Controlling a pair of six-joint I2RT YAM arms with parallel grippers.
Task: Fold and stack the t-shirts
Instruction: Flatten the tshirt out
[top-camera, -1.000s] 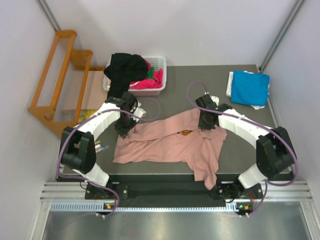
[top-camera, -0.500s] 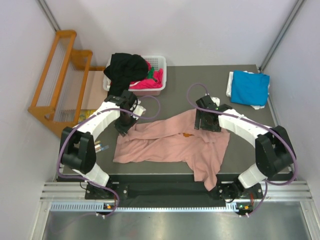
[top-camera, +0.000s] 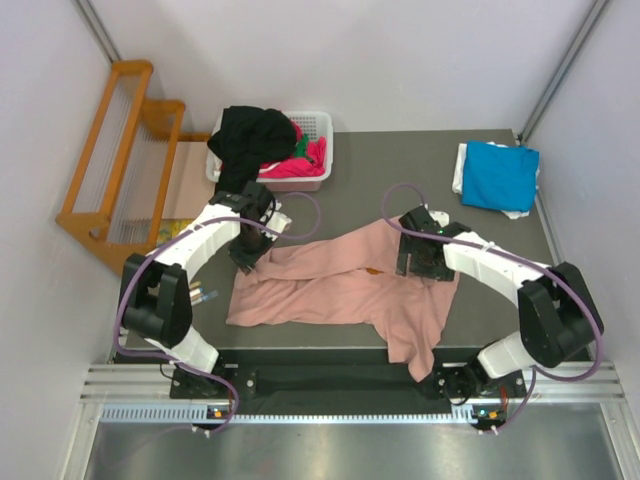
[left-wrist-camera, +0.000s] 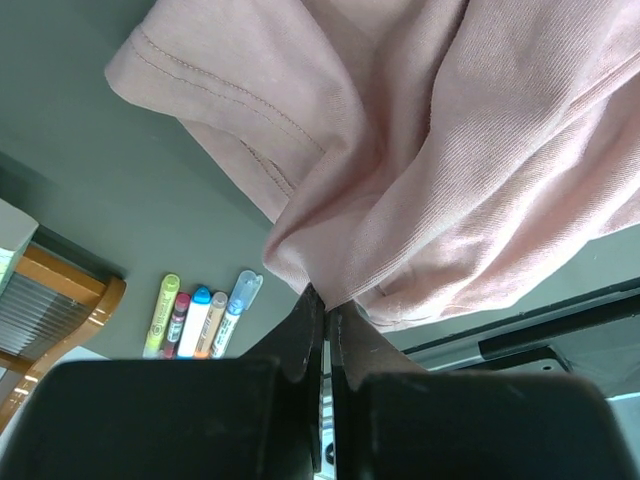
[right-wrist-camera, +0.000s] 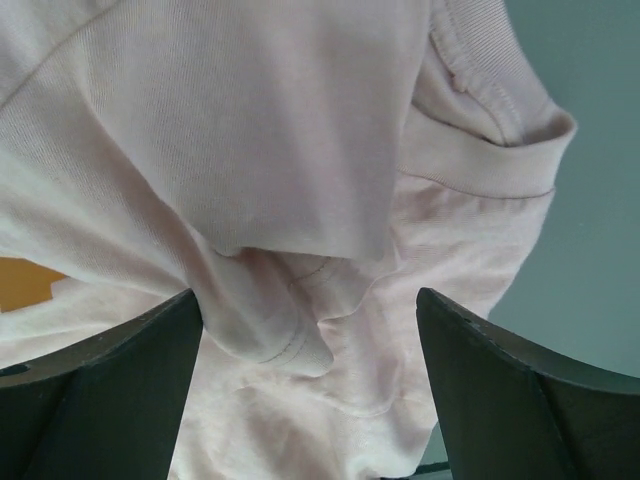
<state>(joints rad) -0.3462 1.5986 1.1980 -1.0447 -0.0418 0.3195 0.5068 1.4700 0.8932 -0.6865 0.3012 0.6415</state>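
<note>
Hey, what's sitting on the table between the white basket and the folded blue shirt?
Nothing. In the top view, the grey table between the white basket and the blue shirt is bare.

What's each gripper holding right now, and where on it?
The left gripper is shut on the pink t-shirt, pinching a bunched fold at its edge. The right gripper is open over it, holding nothing.

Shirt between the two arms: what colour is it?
A dusty salmon-pink shirt, clearest in the top external view.
</note>
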